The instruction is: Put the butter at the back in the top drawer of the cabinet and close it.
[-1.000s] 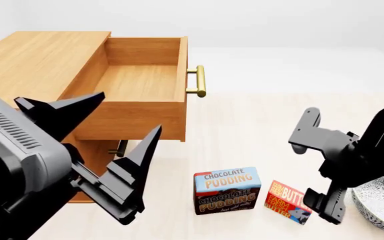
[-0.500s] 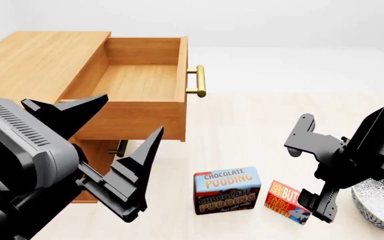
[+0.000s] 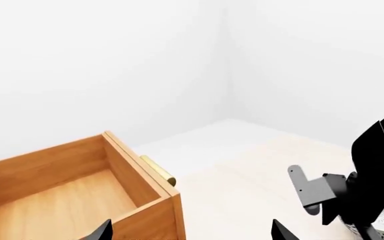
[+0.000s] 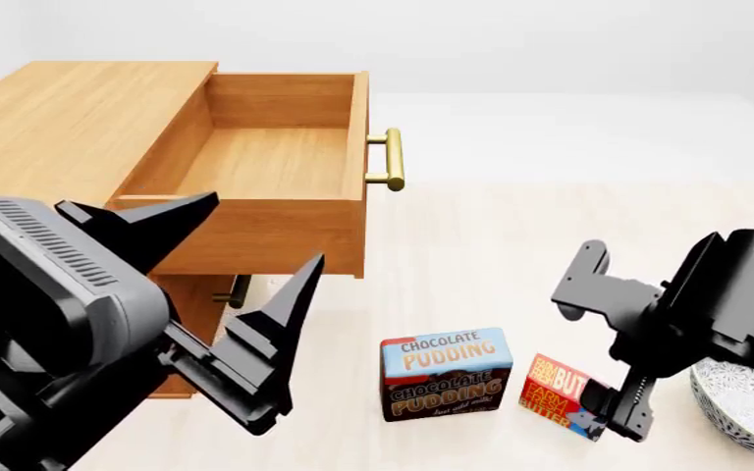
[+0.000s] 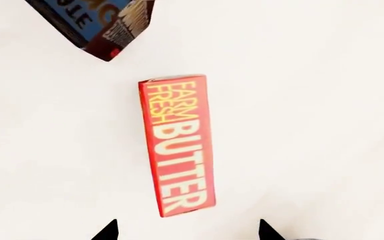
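Note:
The butter (image 4: 558, 391), a small red box, lies on the floor right of the pudding box. My right gripper (image 4: 603, 355) hangs open just above and beside it. In the right wrist view the butter (image 5: 176, 145) lies lengthwise ahead of the open right gripper (image 5: 186, 232), whose tips hold nothing. The cabinet (image 4: 76, 128) stands at the left with its top drawer (image 4: 266, 162) pulled out and empty, brass handle (image 4: 387, 159) facing right. My left gripper (image 4: 262, 234) is open in front of the drawer. In the left wrist view the left gripper (image 3: 192, 234) is above the drawer (image 3: 65, 195).
The chocolate pudding box (image 4: 446, 374) stands upright left of the butter; its corner (image 5: 102, 25) shows in the right wrist view. A patterned bowl (image 4: 748, 404) sits at the far right, under the right arm. A lower drawer's handle (image 4: 236, 290) shows beneath the open drawer.
My right gripper has moved down and left, closer over the butter. The left arm has shifted slightly right and down. The boxes and drawer have not moved.

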